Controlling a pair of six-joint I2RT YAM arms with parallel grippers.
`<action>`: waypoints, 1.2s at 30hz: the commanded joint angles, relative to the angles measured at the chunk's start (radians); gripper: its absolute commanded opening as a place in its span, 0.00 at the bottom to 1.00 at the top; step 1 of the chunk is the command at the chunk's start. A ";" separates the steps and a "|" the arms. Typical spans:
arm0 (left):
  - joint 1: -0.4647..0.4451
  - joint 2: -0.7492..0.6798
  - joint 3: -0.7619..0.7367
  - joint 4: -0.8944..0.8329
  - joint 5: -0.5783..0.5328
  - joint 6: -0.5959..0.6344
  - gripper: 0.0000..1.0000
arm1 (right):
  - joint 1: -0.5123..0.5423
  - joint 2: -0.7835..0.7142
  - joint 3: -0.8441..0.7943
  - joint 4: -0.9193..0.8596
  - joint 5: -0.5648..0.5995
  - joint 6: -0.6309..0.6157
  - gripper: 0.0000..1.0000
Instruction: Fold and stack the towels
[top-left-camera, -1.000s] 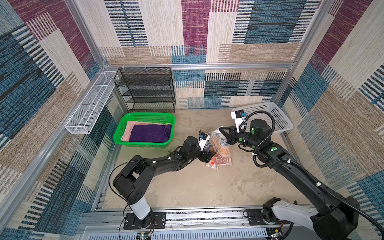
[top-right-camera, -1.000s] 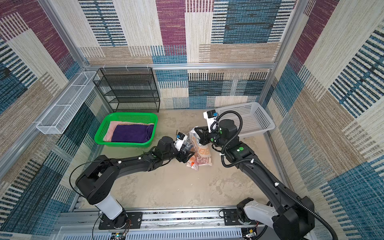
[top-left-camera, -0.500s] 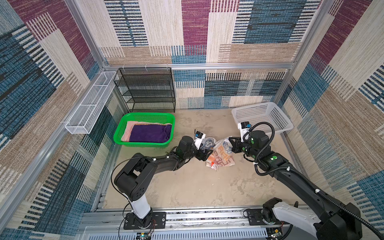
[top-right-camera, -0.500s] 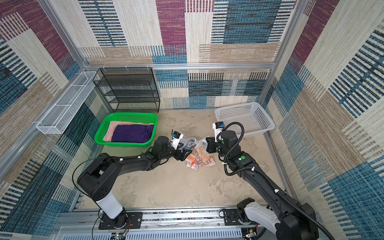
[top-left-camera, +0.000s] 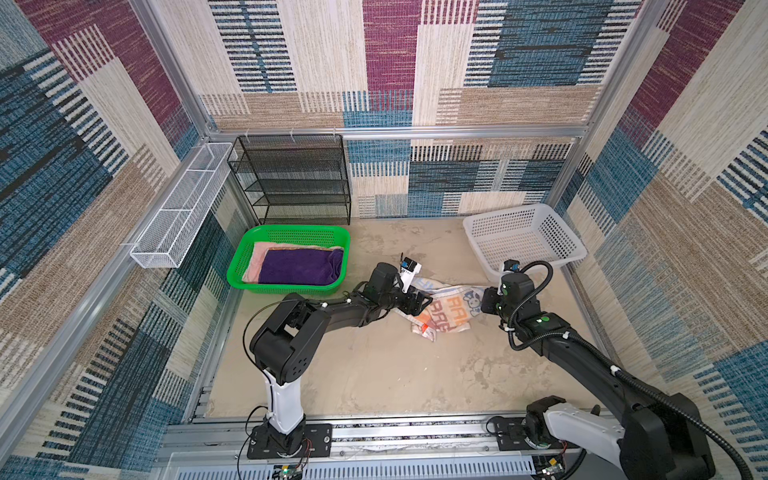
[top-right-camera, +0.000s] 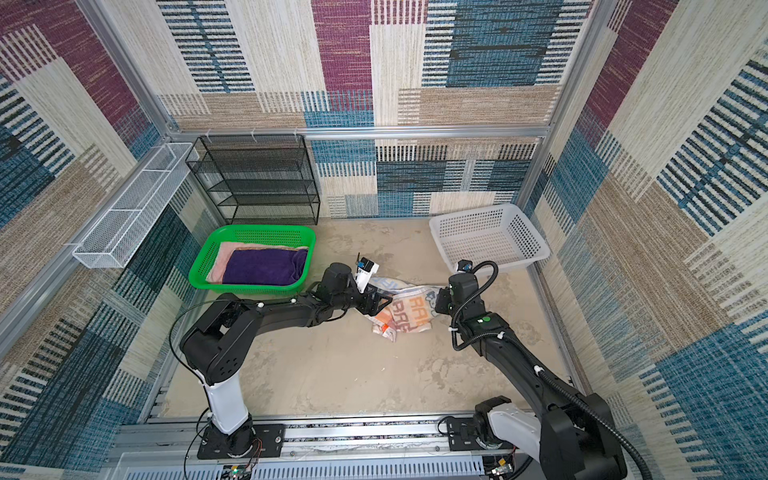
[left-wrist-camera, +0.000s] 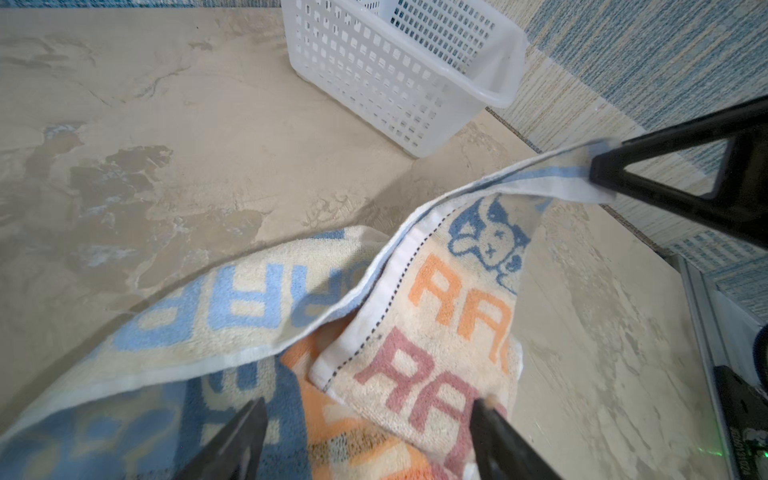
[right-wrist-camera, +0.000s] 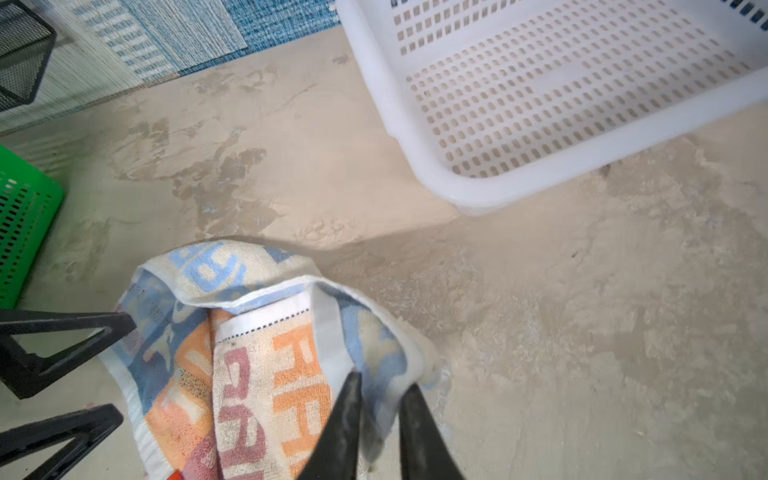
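The cream, orange and blue lettered towel (top-left-camera: 446, 309) (top-right-camera: 409, 311) lies rumpled on the table between both arms. My left gripper (top-left-camera: 424, 301) (left-wrist-camera: 369, 402) hovers open over the towel's left end, holding nothing. My right gripper (top-left-camera: 482, 299) (right-wrist-camera: 381, 386) is at the right end. Its jaws stand narrowly apart, and the towel's blue-edged corner is still between them, raised slightly off the table. A folded dark purple towel (top-left-camera: 299, 266) rests on a pink towel (top-left-camera: 259, 253) inside the green basket (top-left-camera: 291, 230).
A white plastic basket (top-left-camera: 505, 210) sits at the back right, close behind my right gripper. A black mesh shelf (top-left-camera: 291, 178) stands against the back wall. A white wire tray (top-left-camera: 178, 216) hangs on the left wall.
My right gripper has come down and moved right, drawing the lettered towel out across the table, and its jaws have parted slightly. The left gripper stayed open at the towel's left end.
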 joint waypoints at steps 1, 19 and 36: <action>-0.001 0.020 0.035 -0.076 0.038 0.003 0.80 | -0.004 0.010 0.000 0.026 -0.006 -0.013 0.38; -0.037 0.207 0.341 -0.488 -0.099 0.019 0.73 | -0.003 -0.160 0.030 -0.013 -0.166 -0.075 0.87; -0.039 0.264 0.478 -0.560 -0.039 0.090 0.71 | -0.004 -0.144 -0.031 0.034 -0.200 -0.071 0.88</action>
